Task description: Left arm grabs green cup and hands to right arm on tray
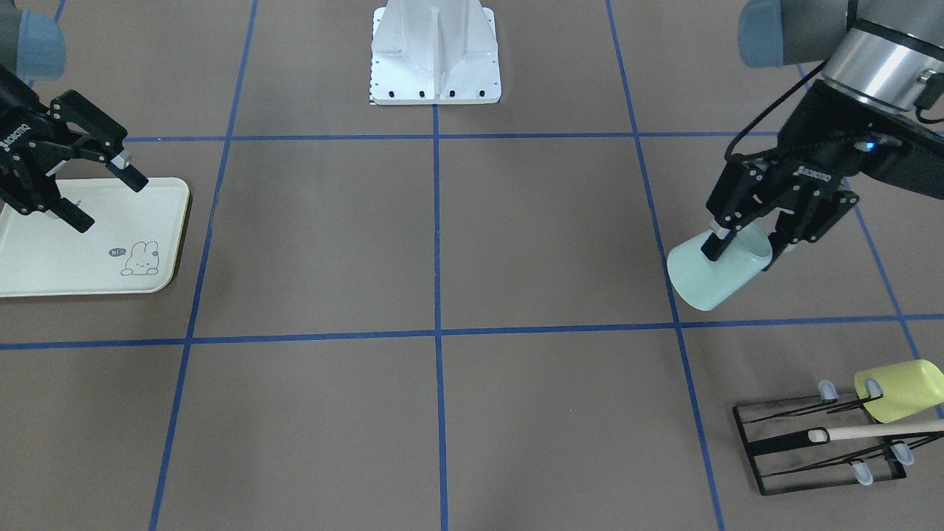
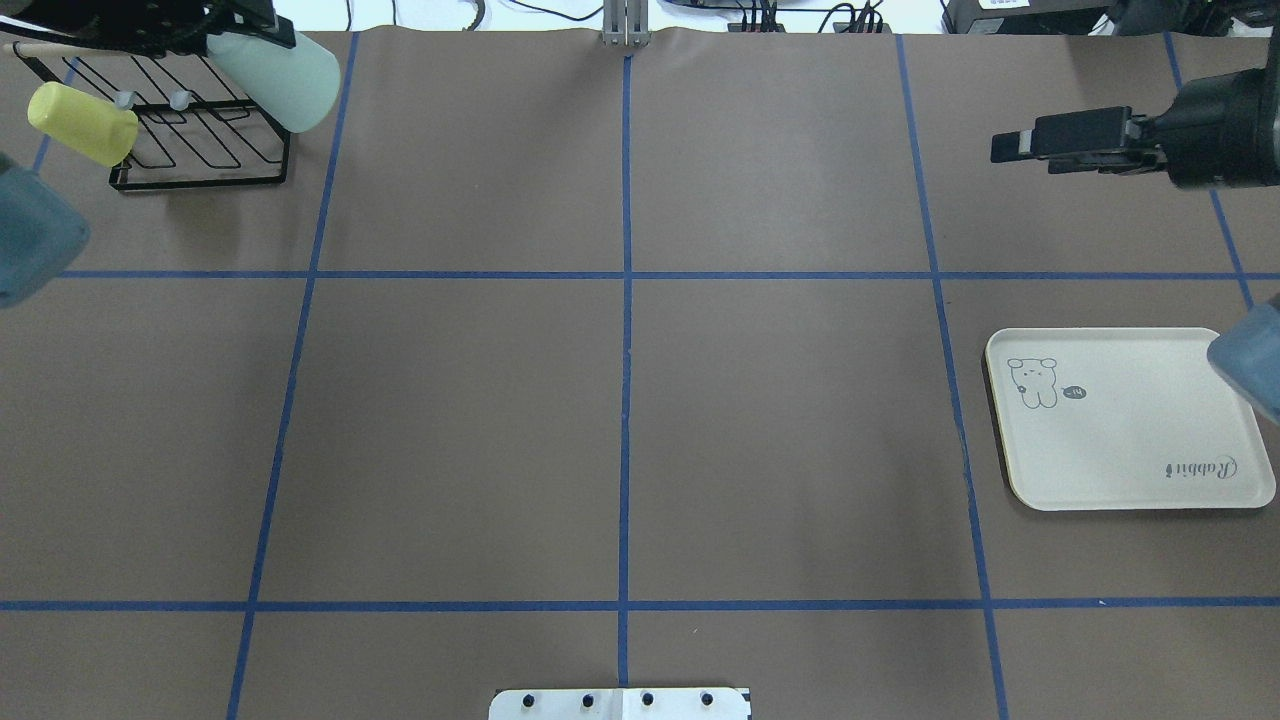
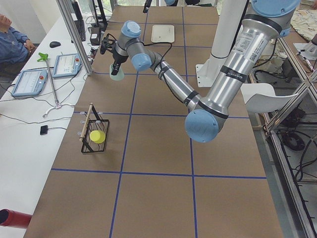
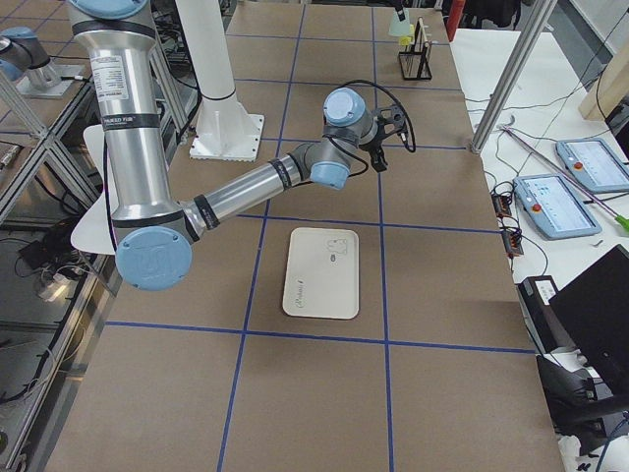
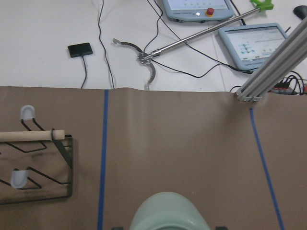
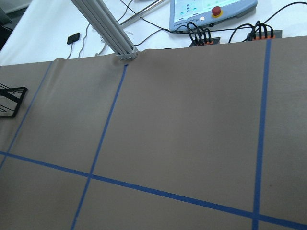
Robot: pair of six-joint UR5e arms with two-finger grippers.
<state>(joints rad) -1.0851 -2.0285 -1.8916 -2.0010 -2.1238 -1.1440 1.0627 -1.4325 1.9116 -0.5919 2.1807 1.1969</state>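
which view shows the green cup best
The exterior front-facing view: the green cup shows large and tilted, its rim gripped by the left end effector. Overhead hides its rim behind the arm, the left wrist view catches only its end, and the side views show it tiny.

A yellow-green cup (image 1: 900, 389) on its side at one corner of a black wire rack (image 1: 782, 444), with a wooden rod (image 1: 885, 430) across the rack. Brown table cover (image 1: 546, 243) gridded with blue tape (image 1: 436, 236), a white base plate (image 1: 435, 55) at the middle of one long edge. Beside the table, two tablet-like pendants (image 3: 32, 79) on a white bench, near a seated person (image 3: 12, 42)
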